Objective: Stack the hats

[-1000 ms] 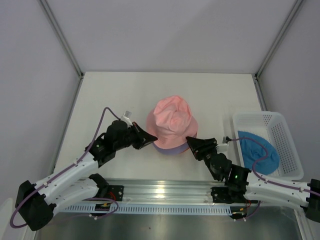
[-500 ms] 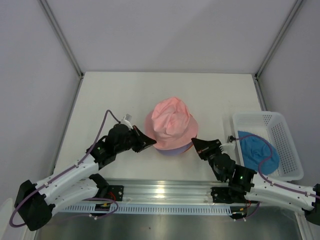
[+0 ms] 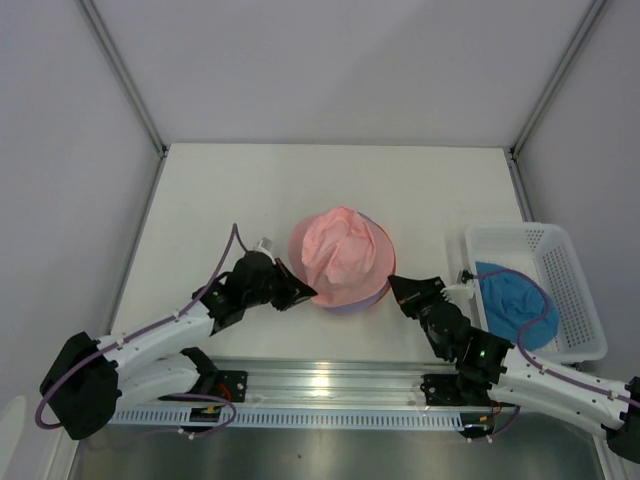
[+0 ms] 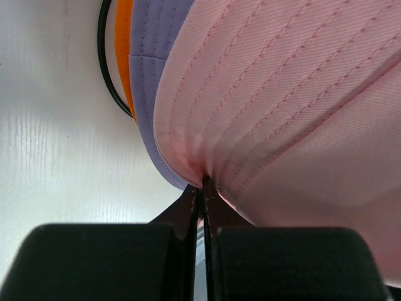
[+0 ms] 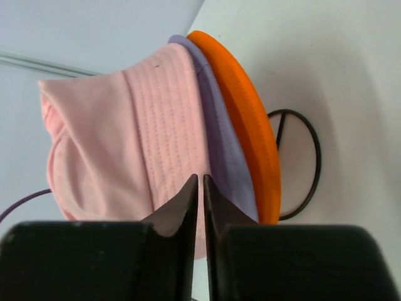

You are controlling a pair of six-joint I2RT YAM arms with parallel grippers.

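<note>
The pink hat point(image 3: 340, 252) sits on top of the pale purple hat point(image 3: 345, 303) and the orange hat, which rest on the black wire stand. In the left wrist view my left gripper point(image 4: 203, 183) is shut on the pink hat's brim point(image 4: 282, 94), with the purple hat point(image 4: 150, 69) and orange hat point(image 4: 125, 50) beneath. It is at the hat's near-left edge point(image 3: 310, 295). My right gripper point(image 3: 393, 284) is shut and empty, just off the near-right brim. Its wrist view shows the tips point(image 5: 200, 180) before the pink point(image 5: 125, 144), purple point(image 5: 227, 150) and orange point(image 5: 250, 125) brims. The blue hat point(image 3: 515, 300) lies in the basket.
The white slotted basket point(image 3: 520, 232) stands at the right table edge. The stand's black wire ring point(image 5: 311, 163) lies on the white table under the hats and also shows in the left wrist view point(image 4: 102, 63). Grey walls enclose the table on three sides.
The pink hat has come down lower over the purple and orange hats. My left gripper moved down with the brim. My right gripper drew back from the brim.
</note>
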